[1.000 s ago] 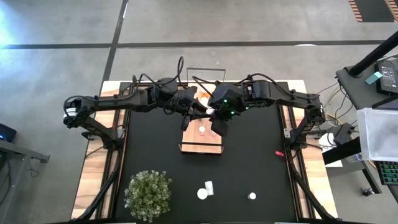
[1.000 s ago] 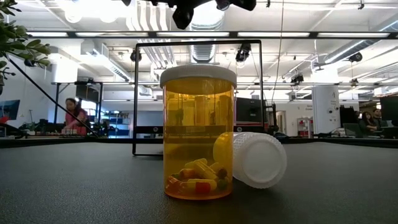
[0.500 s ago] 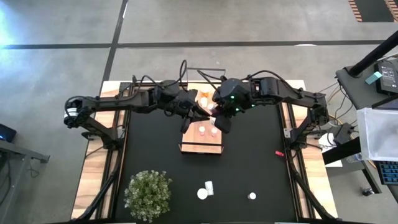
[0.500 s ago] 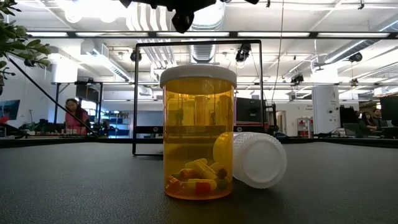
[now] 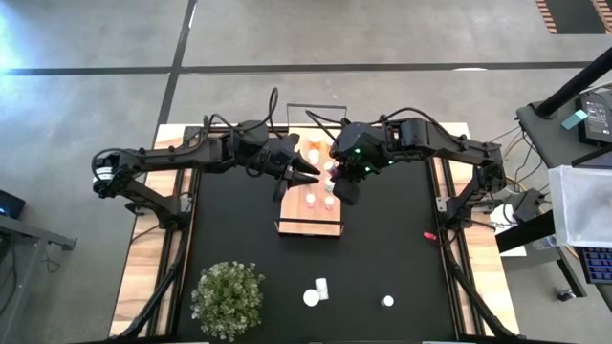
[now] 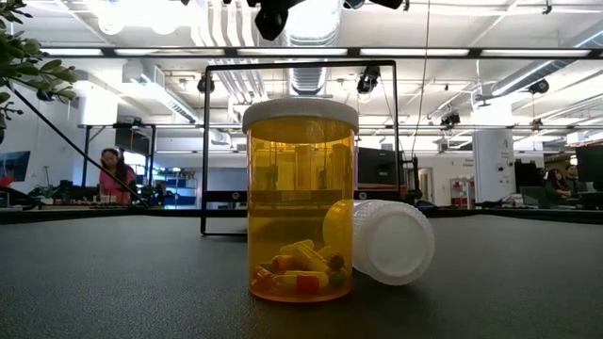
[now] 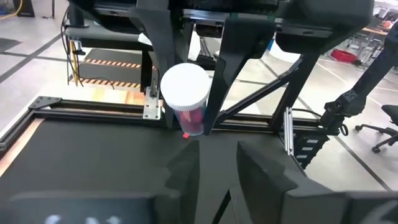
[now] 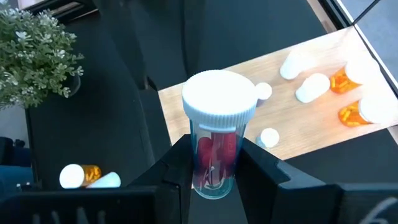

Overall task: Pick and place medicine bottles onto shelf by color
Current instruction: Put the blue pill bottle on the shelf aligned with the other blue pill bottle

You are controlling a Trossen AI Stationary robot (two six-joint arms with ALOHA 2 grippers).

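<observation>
Shelf (image 8: 292,124) is pale matt wood. The bottle (image 6: 301,202) is glossy see-through orange plastic with a smooth white cap, sitting on a dull black mat (image 6: 122,282).
</observation>
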